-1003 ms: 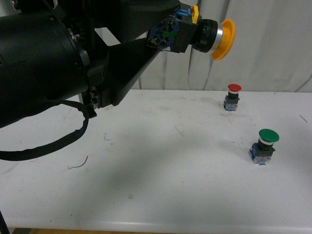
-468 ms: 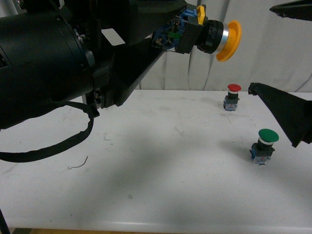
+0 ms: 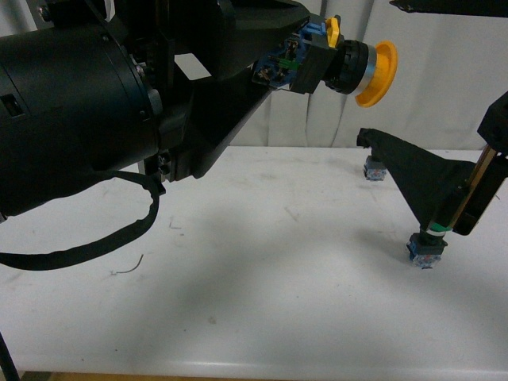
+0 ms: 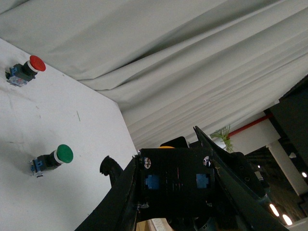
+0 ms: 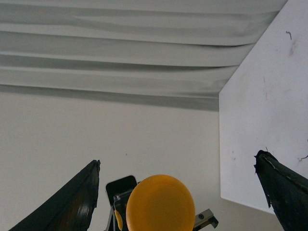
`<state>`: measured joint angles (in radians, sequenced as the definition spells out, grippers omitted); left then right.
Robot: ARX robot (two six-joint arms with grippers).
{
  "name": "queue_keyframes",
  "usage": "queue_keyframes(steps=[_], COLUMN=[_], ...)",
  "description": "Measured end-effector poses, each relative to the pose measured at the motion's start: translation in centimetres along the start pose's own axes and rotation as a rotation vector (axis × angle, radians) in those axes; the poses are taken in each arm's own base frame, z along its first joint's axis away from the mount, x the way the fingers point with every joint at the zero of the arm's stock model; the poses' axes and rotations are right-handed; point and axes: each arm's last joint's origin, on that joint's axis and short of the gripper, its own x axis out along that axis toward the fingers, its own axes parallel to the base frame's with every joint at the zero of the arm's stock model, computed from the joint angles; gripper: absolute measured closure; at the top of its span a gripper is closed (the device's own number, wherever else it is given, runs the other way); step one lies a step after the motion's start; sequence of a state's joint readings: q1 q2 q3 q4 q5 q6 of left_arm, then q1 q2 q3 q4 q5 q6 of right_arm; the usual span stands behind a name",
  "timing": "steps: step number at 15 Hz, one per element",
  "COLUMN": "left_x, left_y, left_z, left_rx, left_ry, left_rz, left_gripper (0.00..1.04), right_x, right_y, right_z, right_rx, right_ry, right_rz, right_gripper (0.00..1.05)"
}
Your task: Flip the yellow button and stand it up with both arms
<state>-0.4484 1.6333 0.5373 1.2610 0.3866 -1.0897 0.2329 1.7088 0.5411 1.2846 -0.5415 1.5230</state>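
- White table point(image 3: 262, 317), grey curtain point(image 3: 444, 87) behind.
- Left gripper point(image 3: 290, 59) clamps yellow button point(image 3: 353, 67) aloft above the table, cap sideways.
- Right gripper point(image 5: 179, 192) spread wide, empty; cap appears between its fingers point(image 5: 79, 202).

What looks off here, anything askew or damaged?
Only the yellow button: clamped sideways in the left gripper above the table, cap facing the open right gripper. A thin wire-like scrap lies on the table. No damage visible.
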Motion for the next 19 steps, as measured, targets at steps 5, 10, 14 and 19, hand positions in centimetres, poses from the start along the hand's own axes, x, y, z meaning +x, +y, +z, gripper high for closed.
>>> queue_keyframes(steps=[5, 10, 14, 19], left_x=[0.0, 0.2, 0.3, 0.3], left_y=[0.1, 0.0, -0.1, -0.1], left_z=[-0.1, 0.0, 0.2, 0.3], left_rx=[0.015, 0.019, 0.021, 0.023], left_ry=[0.005, 0.002, 0.0, -0.002], left_rz=[0.009, 0.005, 0.0, -0.003], left_gripper=[0.69, 0.69, 0.69, 0.69], right_x=[0.3, 0.1, 0.1, 0.1], right_y=[0.7, 0.9, 0.9, 0.8], right_z=[-1.6, -1.4, -1.4, -1.4], right_rx=[0.002, 0.009, 0.006, -0.005], right_ry=[0.076, 0.071, 0.072, 0.068], right_rz=[0.024, 0.028, 0.024, 0.024], right_gripper=[0.06, 0.11, 0.6, 0.69])
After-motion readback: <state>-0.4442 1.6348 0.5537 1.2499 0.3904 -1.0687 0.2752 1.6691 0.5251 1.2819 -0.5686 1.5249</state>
